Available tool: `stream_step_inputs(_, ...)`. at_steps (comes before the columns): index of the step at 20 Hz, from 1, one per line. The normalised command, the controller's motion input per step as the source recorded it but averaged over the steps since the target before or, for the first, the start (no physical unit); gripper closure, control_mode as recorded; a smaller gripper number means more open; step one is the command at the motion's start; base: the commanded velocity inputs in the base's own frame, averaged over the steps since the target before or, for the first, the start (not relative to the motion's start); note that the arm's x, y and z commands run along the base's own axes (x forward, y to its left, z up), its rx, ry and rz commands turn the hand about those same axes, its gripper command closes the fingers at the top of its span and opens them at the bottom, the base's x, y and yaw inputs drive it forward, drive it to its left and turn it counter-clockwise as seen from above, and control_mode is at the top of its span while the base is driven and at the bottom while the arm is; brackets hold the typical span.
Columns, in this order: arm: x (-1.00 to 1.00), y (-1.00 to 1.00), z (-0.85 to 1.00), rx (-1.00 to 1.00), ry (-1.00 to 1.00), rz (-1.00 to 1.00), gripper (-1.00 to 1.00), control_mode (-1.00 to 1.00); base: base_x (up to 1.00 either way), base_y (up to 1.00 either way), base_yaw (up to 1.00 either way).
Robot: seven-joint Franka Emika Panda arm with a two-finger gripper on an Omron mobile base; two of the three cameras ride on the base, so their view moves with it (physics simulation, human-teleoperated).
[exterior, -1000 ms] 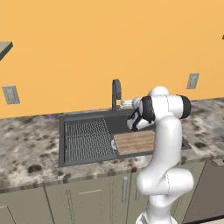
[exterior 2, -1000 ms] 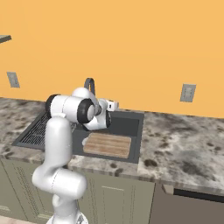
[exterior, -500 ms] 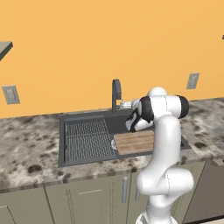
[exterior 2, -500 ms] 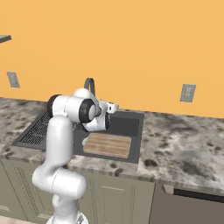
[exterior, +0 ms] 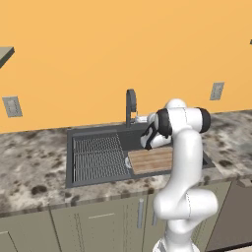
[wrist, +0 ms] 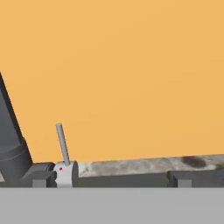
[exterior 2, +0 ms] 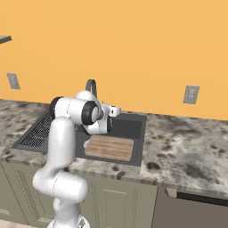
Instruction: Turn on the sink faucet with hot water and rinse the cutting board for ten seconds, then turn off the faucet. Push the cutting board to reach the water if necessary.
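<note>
The claw sits level with the slim dark grey arched faucet, its fingers spread wide and empty, likely lined up for the handle; the light-brown striped wooden cutting board lies in the dark grey sink, right of the spout

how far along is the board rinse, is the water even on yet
Nothing looks done: no stream falls from the slim dark grey arched faucet, and the light-brown wooden cutting board lies in the dark grey sink. In hand: the gripper faces the small lever handle. Left: turning on hot water, rinsing, shutting off.
</note>
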Motion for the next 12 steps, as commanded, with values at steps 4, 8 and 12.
stream_step_inputs(4,0.04,0.0,-0.17,0.0,-0.05,0.0,-1.0,-1.0,0.0,0.0,0.0)
stream_step_inputs(8,0.1,0.0,-0.11,0.0,-0.06,0.0,-1.0,-1.0,0.0,0.0,0.0)
stream_step_inputs(12,0.15,0.0,-0.12,0.0,-0.07,0.0,-1.0,-1.0,0.0,0.0,0.0)
